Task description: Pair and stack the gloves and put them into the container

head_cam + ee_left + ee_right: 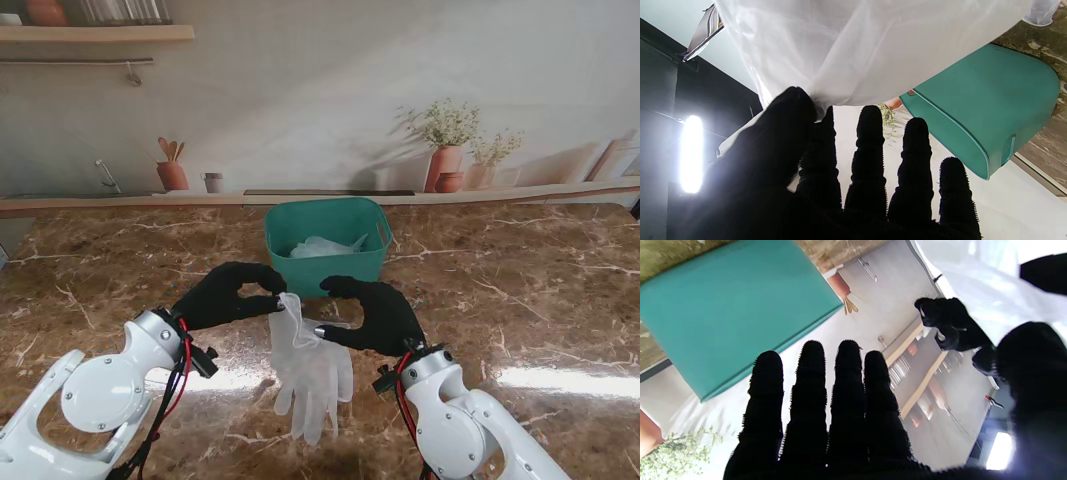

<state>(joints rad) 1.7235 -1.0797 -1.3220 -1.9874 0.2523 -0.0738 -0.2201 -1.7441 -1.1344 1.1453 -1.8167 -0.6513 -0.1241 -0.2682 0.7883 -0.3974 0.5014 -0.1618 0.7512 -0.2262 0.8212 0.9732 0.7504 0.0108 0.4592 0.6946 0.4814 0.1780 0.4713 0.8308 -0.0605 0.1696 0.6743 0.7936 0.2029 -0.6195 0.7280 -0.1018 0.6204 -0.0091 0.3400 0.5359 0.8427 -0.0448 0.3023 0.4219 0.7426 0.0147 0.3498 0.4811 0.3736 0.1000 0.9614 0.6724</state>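
Observation:
A translucent white glove (311, 366) hangs with its cuff up and its fingers pointing toward me, just in front of the teal container (372, 262). My left hand (228, 294) is part open at the cuff, pinching it between thumb and forefinger; the left wrist view shows that pinch (813, 110) under the glove (857, 50), with the container (990, 110) beyond. My right hand (372, 313) is to the glove's right, its four fingers (826, 400) straight and its thumb against the glove's edge (973, 280). More translucent gloves (322, 246) lie inside the container (730, 300).
The brown marble table (520, 300) runs out to both sides of the container. A low ledge (120, 204) and a printed kitchen backdrop close off the far edge. My left hand (950, 326) also shows in the right wrist view.

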